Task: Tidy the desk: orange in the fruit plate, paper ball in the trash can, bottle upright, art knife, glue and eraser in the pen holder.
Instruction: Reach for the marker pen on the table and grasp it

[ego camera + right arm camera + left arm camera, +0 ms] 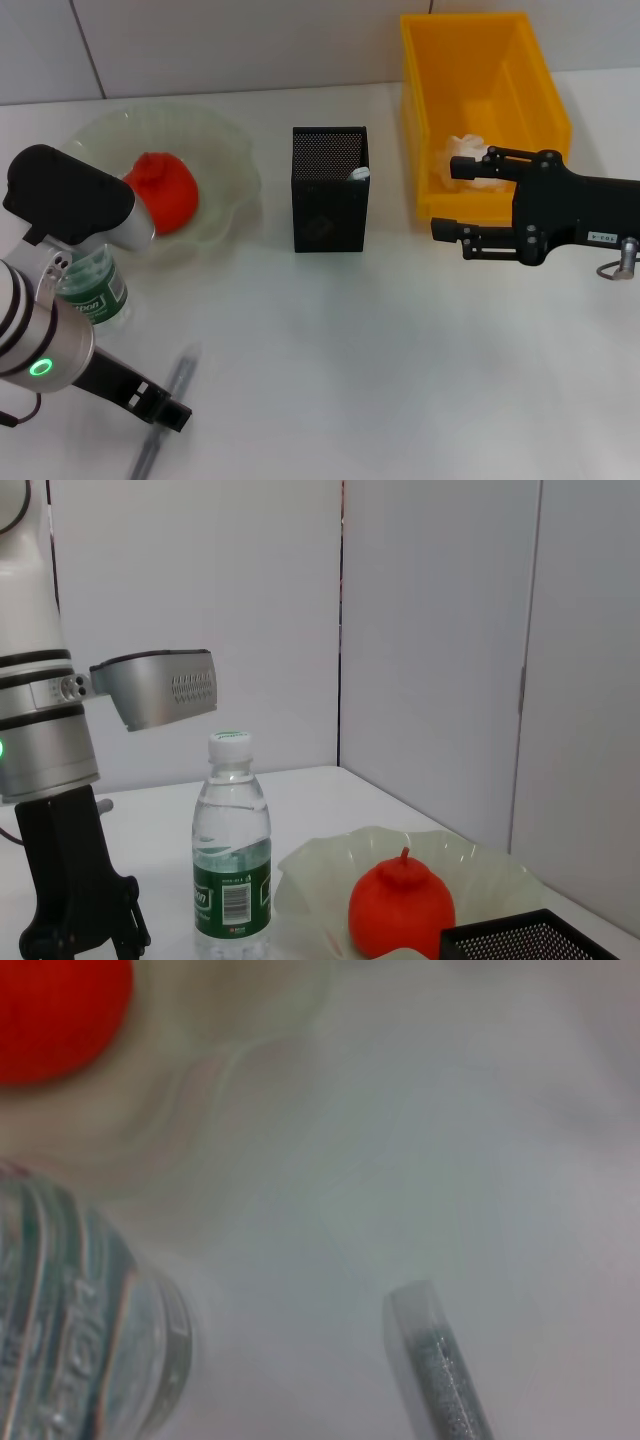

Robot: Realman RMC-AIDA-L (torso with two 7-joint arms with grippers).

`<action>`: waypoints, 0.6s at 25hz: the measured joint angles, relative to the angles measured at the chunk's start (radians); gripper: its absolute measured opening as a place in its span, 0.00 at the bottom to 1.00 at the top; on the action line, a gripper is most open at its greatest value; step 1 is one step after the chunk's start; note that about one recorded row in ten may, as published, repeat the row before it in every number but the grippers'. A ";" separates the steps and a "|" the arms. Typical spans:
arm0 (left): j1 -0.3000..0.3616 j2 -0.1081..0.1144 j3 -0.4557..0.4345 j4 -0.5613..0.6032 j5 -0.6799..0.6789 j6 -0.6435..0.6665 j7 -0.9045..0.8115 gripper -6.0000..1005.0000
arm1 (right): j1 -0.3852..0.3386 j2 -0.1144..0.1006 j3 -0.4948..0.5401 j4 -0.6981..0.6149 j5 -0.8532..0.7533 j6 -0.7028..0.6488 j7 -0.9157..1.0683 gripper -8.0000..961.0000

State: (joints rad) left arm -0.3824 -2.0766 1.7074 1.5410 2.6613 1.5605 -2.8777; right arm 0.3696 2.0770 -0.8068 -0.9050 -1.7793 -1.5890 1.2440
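The left end effector [160, 405] hangs low over the white counter [380, 360] at about seven o'clock in the head view, right over the slim grey art knife [165, 415] that lies there, its upper end pointing toward one o'clock. Its fingers are spread, and nothing shows in its hold. In the left wrist view the knife's blunt grey end [430, 1355] lies flat on the counter, apart from the bottle.

The knife looks light, stiff and narrow, so it may skid or pivot on the smooth surface; a hold across its handle near the middle, fingers set square to its length, seems safest, keeping off the blade end.

Just behind the left arm, at nine o'clock, the clear plastic water bottle with the green label [231, 855] already stands upright. Touching or nearly touching it at ten o'clock is the pale green scalloped glass fruit plate [230, 165], with the orange [165, 190] inside.

The black mesh pen holder [329, 190] stands centre, toward twelve o'clock, something pale showing at its rim.

The right end effector [450, 195] hovers at two o'clock, fingers spread and holding nothing, beside the yellow plastic bin [530, 70] serving as trash can, where the white paper ball [465, 160] lies.
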 joint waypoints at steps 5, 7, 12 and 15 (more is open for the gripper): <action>-0.002 -0.002 0.010 0.001 -0.001 0.005 0.000 0.77 | 0.002 0.000 0.000 0.000 0.000 0.000 0.000 0.80; -0.002 -0.002 0.019 0.005 -0.004 0.008 0.000 0.77 | 0.002 0.000 0.000 0.000 0.000 0.000 0.000 0.80; -0.006 -0.002 0.028 0.007 -0.004 0.011 -0.001 0.77 | 0.003 0.000 0.000 0.000 0.000 0.001 0.000 0.80; -0.010 -0.002 0.035 0.004 -0.002 0.012 -0.001 0.77 | 0.003 0.000 0.000 0.000 0.000 0.000 0.000 0.80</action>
State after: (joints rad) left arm -0.3927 -2.0785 1.7420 1.5453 2.6592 1.5724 -2.8786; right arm 0.3727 2.0770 -0.8069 -0.9050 -1.7794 -1.5889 1.2441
